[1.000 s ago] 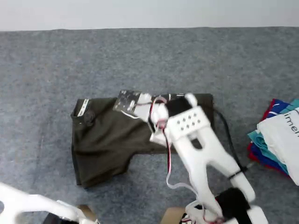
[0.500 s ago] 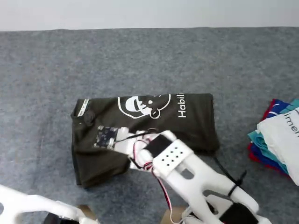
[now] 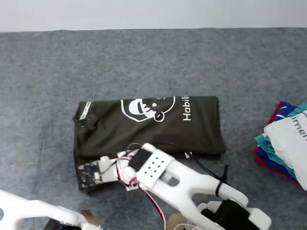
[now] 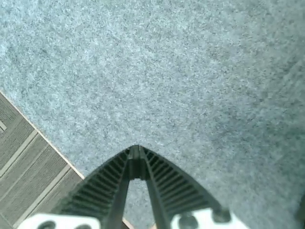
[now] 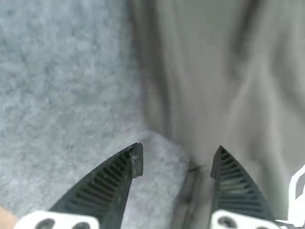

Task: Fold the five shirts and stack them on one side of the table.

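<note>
Right jaws spread apart, straddling near edge of dark folded shirt (image 3: 148, 127) at its left corner; left jaws clenched over grey worktop (image 4: 190, 71); shirt stack (image 3: 285, 143) far right

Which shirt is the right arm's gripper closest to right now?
The dark olive shirt, lying alone; the right gripper hangs open over its edge. The other shirts are stacked far off.

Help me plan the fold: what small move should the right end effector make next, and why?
Probably keep moving left along the edge of the dark shirt, toward its outer corner, before closing: the right end effector is open, straddling that edge, and this corner juts out unfolded.
</note>
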Motion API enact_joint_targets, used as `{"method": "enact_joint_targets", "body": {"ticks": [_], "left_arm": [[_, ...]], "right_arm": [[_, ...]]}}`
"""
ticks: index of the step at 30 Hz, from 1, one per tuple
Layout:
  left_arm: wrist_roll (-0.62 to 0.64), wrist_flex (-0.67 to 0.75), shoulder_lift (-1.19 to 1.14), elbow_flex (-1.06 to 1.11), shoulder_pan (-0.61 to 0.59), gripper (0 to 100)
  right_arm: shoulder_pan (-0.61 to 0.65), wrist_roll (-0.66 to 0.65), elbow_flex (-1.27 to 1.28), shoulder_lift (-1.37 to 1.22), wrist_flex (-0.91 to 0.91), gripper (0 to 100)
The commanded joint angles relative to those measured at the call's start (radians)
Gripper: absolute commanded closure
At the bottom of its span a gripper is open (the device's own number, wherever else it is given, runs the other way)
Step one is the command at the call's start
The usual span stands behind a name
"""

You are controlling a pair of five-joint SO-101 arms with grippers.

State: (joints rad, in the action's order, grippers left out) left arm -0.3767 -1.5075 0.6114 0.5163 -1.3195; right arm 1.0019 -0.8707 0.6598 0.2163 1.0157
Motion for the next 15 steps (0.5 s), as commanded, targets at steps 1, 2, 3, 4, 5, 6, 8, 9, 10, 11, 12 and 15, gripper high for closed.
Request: {"method": "enact_joint_targets", "body": {"ticks": [1,2,3,4,5,6,8,9,10,11,12,15], "left_arm": [[-0.003,0.058,0.025,0.027,-0.008,100],[-0.003,0.072,0.025,0.044,-0.008,100],[-0.002,0.08,0.025,0.058,-0.008,100],[-0.002,0.086,0.025,0.068,-0.008,100],[-0.002,0.091,0.025,0.077,-0.008,100],[-0.002,0.094,0.025,0.082,-0.008,100],[0.0,0.097,0.025,0.088,-0.008,100],[0.0,0.097,0.025,0.091,-0.008,100],[0.0,0.097,0.025,0.093,-0.008,100],[0.0,0.097,0.025,0.093,-0.008,100],[0.0,0.097,0.025,0.093,-0.008,100],[0.0,0.097,0.025,0.093,-0.005,100]], "right_arm": [[0.019,-0.009,-0.135,-0.064,-0.005,75.9],[0.022,-0.009,-0.158,-0.091,-0.002,75.9],[0.024,-0.011,-0.186,-0.119,0.01,75.9],[0.031,-0.009,-0.216,-0.147,0.025,75.9],[0.041,-0.009,-0.245,-0.168,0.041,75.9],[0.05,-0.008,-0.27,-0.185,0.053,75.9],[0.068,-0.006,-0.307,-0.22,0.065,75.9],[0.076,-0.006,-0.321,-0.237,0.064,75.9],[0.084,-0.006,-0.328,-0.252,0.056,75.9],[0.087,-0.006,-0.338,-0.271,0.054,75.9],[0.099,-0.006,-0.35,-0.291,0.054,75.9],[0.11,-0.006,-0.393,-0.354,0.053,75.9]]}}
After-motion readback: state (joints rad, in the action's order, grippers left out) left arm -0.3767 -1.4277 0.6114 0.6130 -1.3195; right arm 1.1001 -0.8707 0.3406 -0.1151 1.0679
